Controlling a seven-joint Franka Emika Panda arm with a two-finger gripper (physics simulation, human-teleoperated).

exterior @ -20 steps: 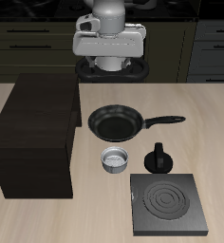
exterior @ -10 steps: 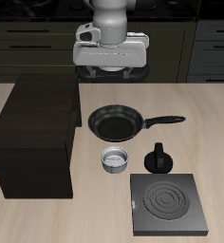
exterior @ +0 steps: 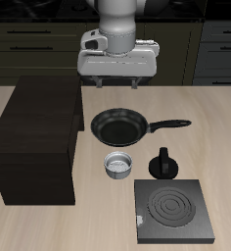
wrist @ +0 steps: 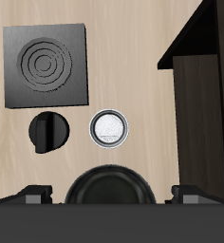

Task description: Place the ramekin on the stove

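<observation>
The ramekin (exterior: 118, 165) is a small round grey-white cup standing upright on the table, just in front of the frying pan; it also shows in the wrist view (wrist: 109, 128). The stove (exterior: 173, 210) is a flat dark grey square plate with ring marks near the table's front edge, bare on top; the wrist view shows it too (wrist: 46, 64). My gripper (exterior: 115, 80) hangs high above the back of the table, behind the pan and far from the ramekin. It is open and empty, with its fingertips (wrist: 33, 195) wide apart.
A black long-handled frying pan (exterior: 119, 126) lies between the gripper and the ramekin. A small black lid with a tall handle lies beside the ramekin, just behind the stove. A big dark wooden box (exterior: 34, 137) stands beside the pan and ramekin.
The gripper has tilted and come a little forward and down over the back of the table. Nothing on the table has moved.
</observation>
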